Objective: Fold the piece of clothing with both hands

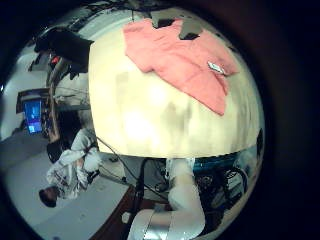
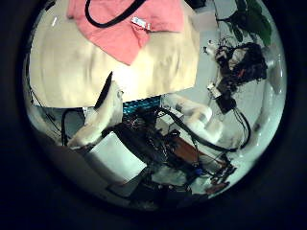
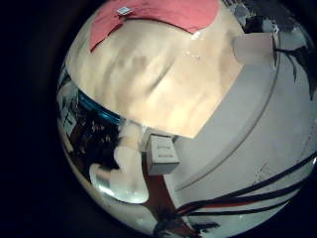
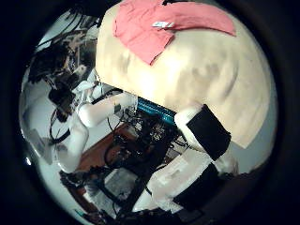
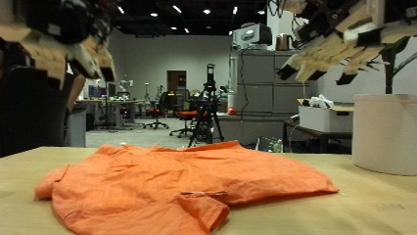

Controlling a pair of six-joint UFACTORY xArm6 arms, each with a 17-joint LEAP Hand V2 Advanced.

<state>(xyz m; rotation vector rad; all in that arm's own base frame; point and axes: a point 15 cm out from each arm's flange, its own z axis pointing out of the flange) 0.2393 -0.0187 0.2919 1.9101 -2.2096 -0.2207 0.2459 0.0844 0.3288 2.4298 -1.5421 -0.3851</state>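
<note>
- An orange shirt [image 5: 176, 181] lies spread out flat on the pale worktop [image 5: 352, 201].
- The left hand [image 5: 66, 39] hangs high above the shirt, not touching it. Its fingers are loose and hold nothing.
- The right hand [image 5: 342, 39] also hangs high above the shirt, apart from it. Its fingers are stretched out and hold nothing.
- A small white tag [image 1: 215, 67] shows on the shirt.

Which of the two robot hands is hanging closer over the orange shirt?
Neither clearly: the left hand and right hand both hang high above the orange shirt, fingers relaxed, touching nothing; the left looks marginally nearer.
</note>
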